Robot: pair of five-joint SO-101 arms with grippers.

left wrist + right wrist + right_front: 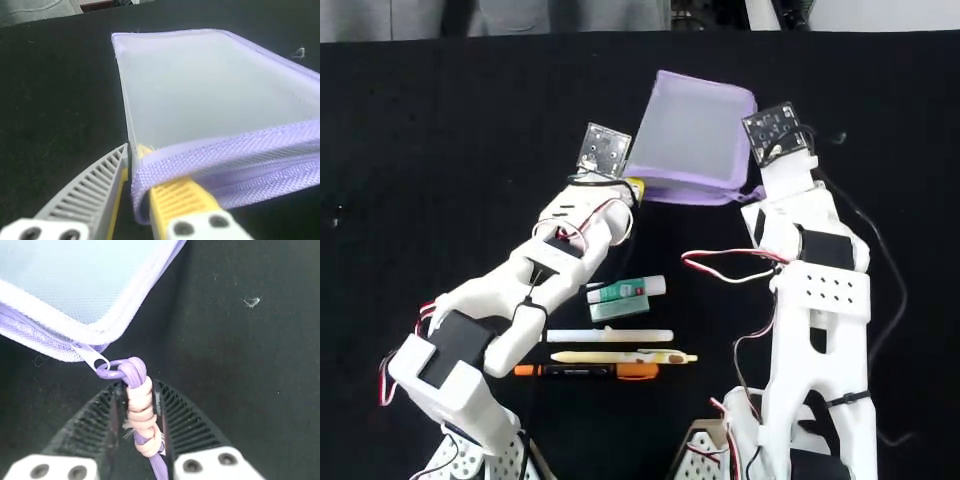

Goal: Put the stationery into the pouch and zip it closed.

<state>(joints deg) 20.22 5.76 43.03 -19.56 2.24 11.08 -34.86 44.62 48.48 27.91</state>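
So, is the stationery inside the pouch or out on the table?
Out. The small tube, white pen, yellow pen and orange pen lie on the table, apart from the pouch.

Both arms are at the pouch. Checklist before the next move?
1. Left gripper clamped on a corner of the pouch: ok.
2. Right gripper shut on the zipper pull: ok.
3. Pouch mouth open: lips look parted at the left gripper's corner; across the full width, cannot tell.
4. Stationery inside the pouch: not ok. The glue stick and three pens lie on the table between the arms.
5. A gripper free to pick stationery: not ok, both hold the pouch.
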